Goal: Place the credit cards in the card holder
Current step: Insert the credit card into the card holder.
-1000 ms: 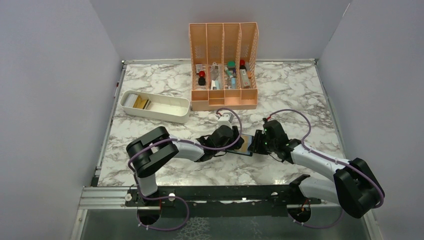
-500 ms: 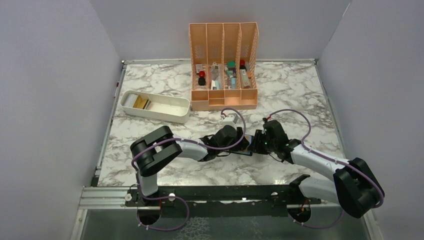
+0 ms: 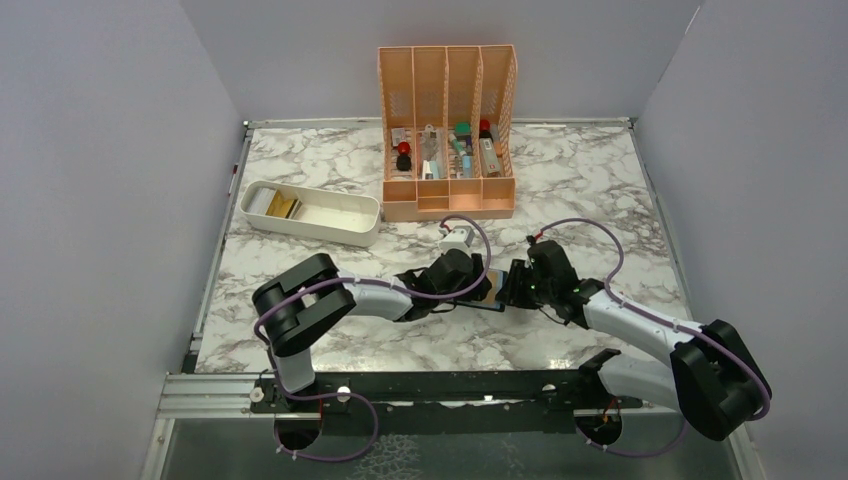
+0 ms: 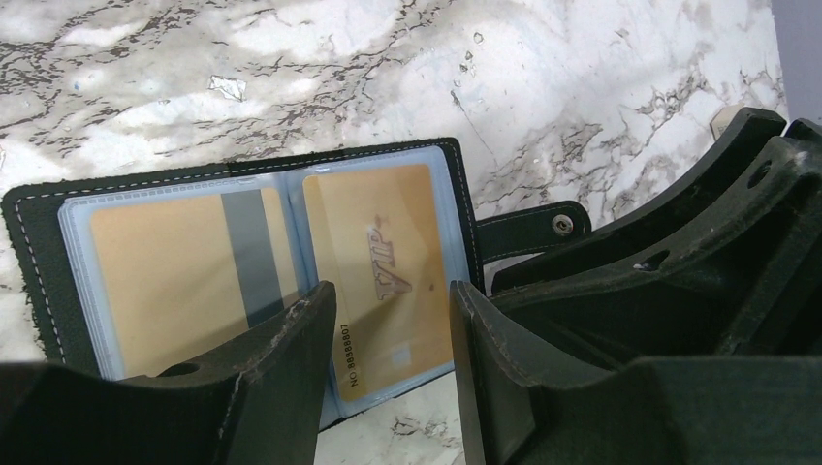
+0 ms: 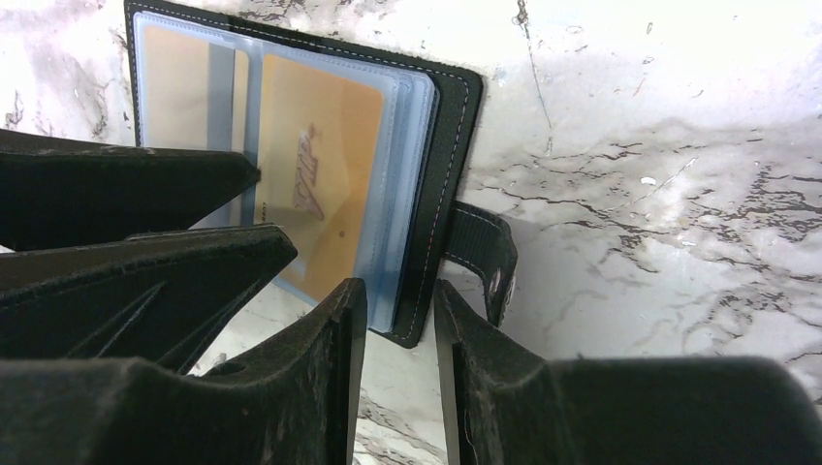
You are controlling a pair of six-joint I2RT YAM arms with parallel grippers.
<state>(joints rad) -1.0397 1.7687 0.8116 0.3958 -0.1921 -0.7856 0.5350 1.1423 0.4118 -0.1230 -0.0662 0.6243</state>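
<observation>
The black card holder (image 3: 493, 293) lies open on the marble between both grippers. Its bluish pockets hold a gold card with a dark stripe (image 4: 165, 281) and a gold VIP card (image 4: 378, 242). My left gripper (image 4: 390, 291) is open just over the holder's near edge, and the VIP card shows through its gap. My right gripper (image 5: 399, 286) is open by a narrow gap at the holder's corner (image 5: 456, 107), next to the clasp tab (image 5: 485, 252). I see nothing gripped by either. More gold credit cards (image 3: 284, 206) lie in the white tray.
The white tray (image 3: 310, 230) sits at the back left. A tall orange slotted organiser (image 3: 447, 120) with small items stands at the back centre. Grey walls close in both sides of the table. The two grippers' fingers (image 5: 126, 194) are close together over the holder.
The left wrist has shifted slightly over the holder. Both grippers remain at the open holder, which has not moved.
</observation>
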